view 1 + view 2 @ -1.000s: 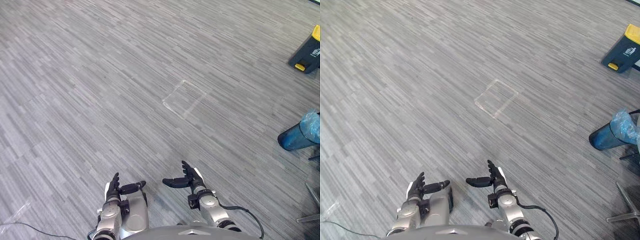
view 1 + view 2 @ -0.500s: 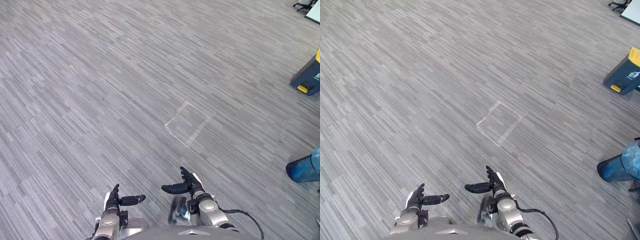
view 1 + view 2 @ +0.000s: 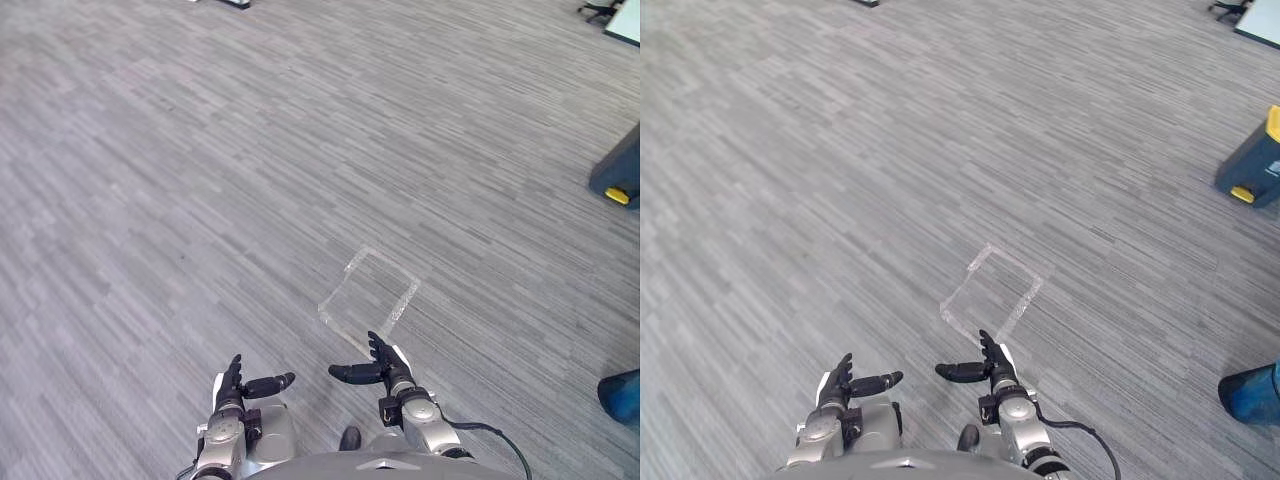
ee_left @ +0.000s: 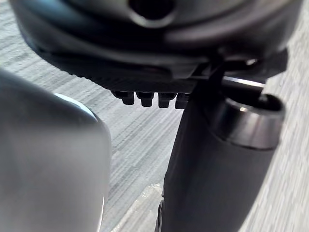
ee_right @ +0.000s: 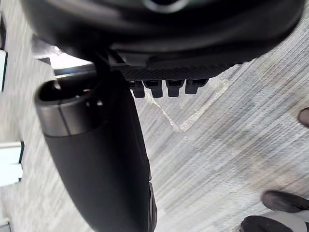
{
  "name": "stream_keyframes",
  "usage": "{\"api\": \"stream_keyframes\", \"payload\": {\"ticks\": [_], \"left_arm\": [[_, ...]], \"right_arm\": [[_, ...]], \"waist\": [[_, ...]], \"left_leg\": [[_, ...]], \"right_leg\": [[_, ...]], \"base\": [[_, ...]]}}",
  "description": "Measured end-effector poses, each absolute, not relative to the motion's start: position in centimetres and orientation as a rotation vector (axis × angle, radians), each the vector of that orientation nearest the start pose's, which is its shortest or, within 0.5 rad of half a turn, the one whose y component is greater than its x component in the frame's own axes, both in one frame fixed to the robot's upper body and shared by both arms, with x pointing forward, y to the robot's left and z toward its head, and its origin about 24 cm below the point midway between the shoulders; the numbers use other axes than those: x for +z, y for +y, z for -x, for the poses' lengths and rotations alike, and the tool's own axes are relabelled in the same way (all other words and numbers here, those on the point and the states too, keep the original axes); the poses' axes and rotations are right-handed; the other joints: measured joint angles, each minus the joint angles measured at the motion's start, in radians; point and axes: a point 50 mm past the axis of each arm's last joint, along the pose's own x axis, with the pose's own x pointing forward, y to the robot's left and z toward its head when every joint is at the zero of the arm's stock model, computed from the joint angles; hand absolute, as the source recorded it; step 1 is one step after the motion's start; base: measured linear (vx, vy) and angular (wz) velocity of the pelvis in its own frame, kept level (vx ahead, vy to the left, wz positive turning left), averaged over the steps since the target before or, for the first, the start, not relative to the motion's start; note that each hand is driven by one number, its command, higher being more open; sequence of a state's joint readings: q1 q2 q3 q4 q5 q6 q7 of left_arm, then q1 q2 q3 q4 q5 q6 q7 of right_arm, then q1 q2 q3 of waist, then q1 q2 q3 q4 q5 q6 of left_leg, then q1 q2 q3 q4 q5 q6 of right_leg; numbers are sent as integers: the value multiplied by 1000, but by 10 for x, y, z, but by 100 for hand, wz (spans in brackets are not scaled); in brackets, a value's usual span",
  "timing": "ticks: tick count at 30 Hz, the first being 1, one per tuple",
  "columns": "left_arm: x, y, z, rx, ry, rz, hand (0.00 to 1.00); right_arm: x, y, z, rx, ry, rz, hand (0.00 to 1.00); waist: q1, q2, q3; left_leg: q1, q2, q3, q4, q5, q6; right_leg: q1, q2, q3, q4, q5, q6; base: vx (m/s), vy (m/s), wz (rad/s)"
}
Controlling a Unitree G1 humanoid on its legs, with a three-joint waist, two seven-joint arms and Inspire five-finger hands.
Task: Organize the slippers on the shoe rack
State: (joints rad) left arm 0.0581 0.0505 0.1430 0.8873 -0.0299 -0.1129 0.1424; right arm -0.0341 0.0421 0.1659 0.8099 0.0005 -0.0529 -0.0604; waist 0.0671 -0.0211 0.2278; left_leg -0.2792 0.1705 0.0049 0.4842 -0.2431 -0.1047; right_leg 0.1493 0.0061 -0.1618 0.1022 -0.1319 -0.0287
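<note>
The grey carpeted floor (image 3: 200, 150) spreads wide around the tape square (image 3: 368, 298). I cannot tell where the slippers or the shoe rack are. That is likely the biggest risk: with no target to steer by, the robot could head the wrong way across this floor and lose time, or end up reaching for something that is not a slipper.

A dark bin (image 3: 1252, 165) with a yellow patch stands well to the right of the tape square and beyond it. A blue bin (image 3: 1252, 392) sits to the right of the tape square on the near side. Turning or stepping to the right without watching that side could knock an arm or leg against the blue bin, which looks the closer of the two.

The tape square itself is flat on the carpet. A lifted edge might catch a foot, though I cannot tell whether any edge is raised.

The left robot hand (image 3: 232, 388) and the right robot hand (image 3: 390, 370) hang just on the near side of the tape square, a little apart. Both have relaxed, straight fingers with the thumb out, and both are empty. Carried out in front like this, the fingers would probably be first to strike the rack on a hasty approach.
</note>
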Motion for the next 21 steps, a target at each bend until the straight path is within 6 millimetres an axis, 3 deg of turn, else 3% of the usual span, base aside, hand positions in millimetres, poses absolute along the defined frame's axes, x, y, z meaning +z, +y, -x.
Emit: {"api": "stream_keyframes", "payload": {"ticks": [2, 3, 4, 7, 8, 9, 10, 12, 13, 15, 17, 18, 19, 20, 21], "left_arm": [[-137, 198, -140, 332, 840, -2, 100], [-137, 201, -141, 334, 843, -12, 100], [-137, 205, -141, 332, 849, -28, 100], [-140, 201, -139, 327, 872, -15, 100], [-142, 201, -136, 331, 887, -9, 100], [-142, 200, -134, 330, 893, -9, 100], [-143, 201, -132, 332, 900, -10, 100], [-146, 207, -123, 338, 926, -28, 100], [-146, 207, -123, 338, 926, -29, 100], [-148, 207, -120, 342, 945, -14, 100], [-148, 207, -119, 345, 950, -11, 100], [-148, 208, -119, 347, 952, -12, 100], [-148, 210, -118, 347, 954, -19, 100], [-149, 207, -119, 341, 961, -11, 100], [-151, 202, -117, 333, 967, -2, 100]], "right_arm": [[-120, -111, -182, 111, 744, 68, 100], [-121, -109, -180, 110, 757, 64, 100], [-123, -107, -176, 119, 770, 65, 100], [-125, -110, -175, 120, 782, 80, 100], [-128, -111, -172, 130, 797, 96, 100], [-129, -110, -171, 140, 804, 104, 100], [-130, -109, -169, 152, 809, 112, 100], [-131, -102, -166, 206, 818, 125, 100], [-131, -101, -166, 214, 815, 129, 100], [-130, -100, -168, 222, 809, 134, 100], [-130, -101, -169, 223, 810, 140, 100], [-131, -101, -167, 223, 815, 143, 100], [-133, -102, -164, 222, 826, 145, 100], [-134, -108, -164, 217, 832, 162, 100], [-135, -112, -164, 217, 837, 183, 100]], "waist": [[5, 7, 1], [4, -10, -1], [2, -40, -17], [0, -15, -11], [0, -8, -5], [0, -3, -2], [-1, 9, 5], [-29, 16, 6], [-30, 18, 6], [-26, 20, 7], [-25, 17, 7], [-26, 4, 5], [-30, -21, -3], [-32, 13, 5], [-27, 33, -3]], "left_leg": [[42, -20, -34, -106, 187, 4], [48, -38, -25, -106, 185, 8], [52, -57, -4, -74, 131, 32], [85, -57, 34, -25, 47, 60], [159, -59, 76, -49, 22, 79], [192, -59, 94, -63, 12, 87], [238, -60, 119, -81, 1, 97], [353, -52, 173, -156, -13, 106], [370, -45, 186, -174, -13, 105], [418, -25, 234, -231, -12, 104], [444, -28, 254, -260, -12, 99], [470, -46, 261, -275, -16, 87], [495, -72, 255, -280, -28, 66], [512, -52, 253, -284, -41, 49], [513, -39, 247, -283, -38, 51]], "right_leg": [[47, -12, 51, -1, -41, 55], [48, -34, 56, -3, -42, 58], [40, -64, 55, 21, -37, 66], [1, -89, 56, 186, -49, 87], [-56, -132, 28, 369, -37, 115], [-80, -155, -1, 451, -21, 132], [-115, -189, -41, 553, -22, 124], [-206, -227, -180, 669, -97, 49], [-234, -216, -212, 645, -109, 44], [-331, -169, -321, 438, -99, 40], [-355, -143, -343, 303, -43, 35], [-353, -126, -353, 175, 53, 26], [-344, -127, -335, 115, 213, -51], [-335, -107, -338, 125, 207, -70], [-339, -89, -331, 132, 184, -71]], "base": [[449, 308, -71], [528, 336, -46], [490, 301, -19], [343, 248, -39], [321, 237, -54], [254, 194, -66], [243, 191, -63], [322, 177, -62], [352, 83, -51], [391, 5, -44], [336, -46, -24], [418, -96, -16], [419, -86, -17], [546, -118, -29], [412, -106, -40]]}}
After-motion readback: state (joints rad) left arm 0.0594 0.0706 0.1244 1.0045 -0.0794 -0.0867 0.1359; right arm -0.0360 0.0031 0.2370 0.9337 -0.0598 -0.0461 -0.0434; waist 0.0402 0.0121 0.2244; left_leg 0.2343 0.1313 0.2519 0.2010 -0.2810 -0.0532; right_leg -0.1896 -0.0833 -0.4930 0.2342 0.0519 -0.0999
